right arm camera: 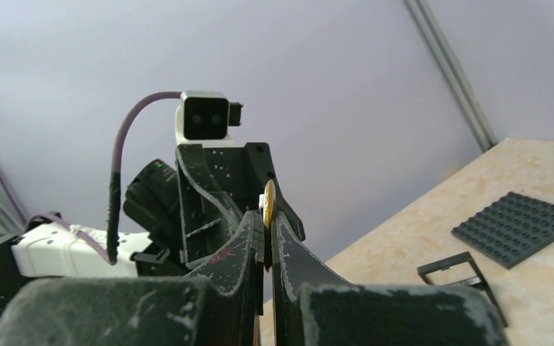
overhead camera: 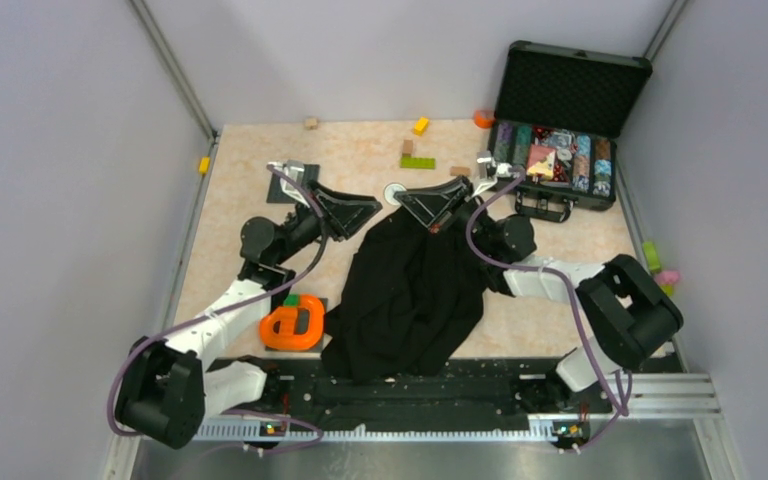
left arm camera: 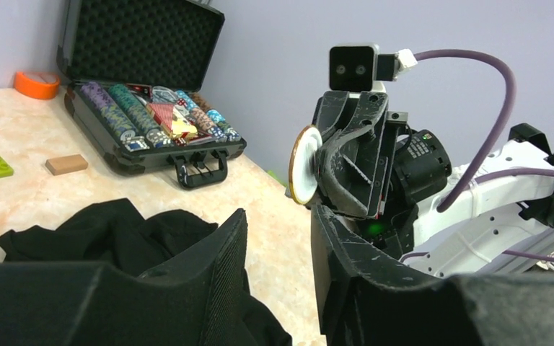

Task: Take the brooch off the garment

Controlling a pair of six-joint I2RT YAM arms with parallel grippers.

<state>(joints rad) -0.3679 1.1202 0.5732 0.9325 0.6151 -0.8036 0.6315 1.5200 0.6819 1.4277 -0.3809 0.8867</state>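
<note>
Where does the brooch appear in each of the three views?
Top external: the brooch is upper centre, at the tip of the right gripper, beyond the black garment.
Left wrist: brooch at centre, a pale disc pinched by the facing gripper.
Right wrist: brooch at centre, edge-on between this camera's own fingers.
Shared landmark: the right gripper, shut on the brooch.

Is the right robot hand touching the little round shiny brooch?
Touching. The right wrist view shows the small round whitish-silver brooch edge-on, pinched by the right gripper, whose jaws press against both faces with no gap.
</note>
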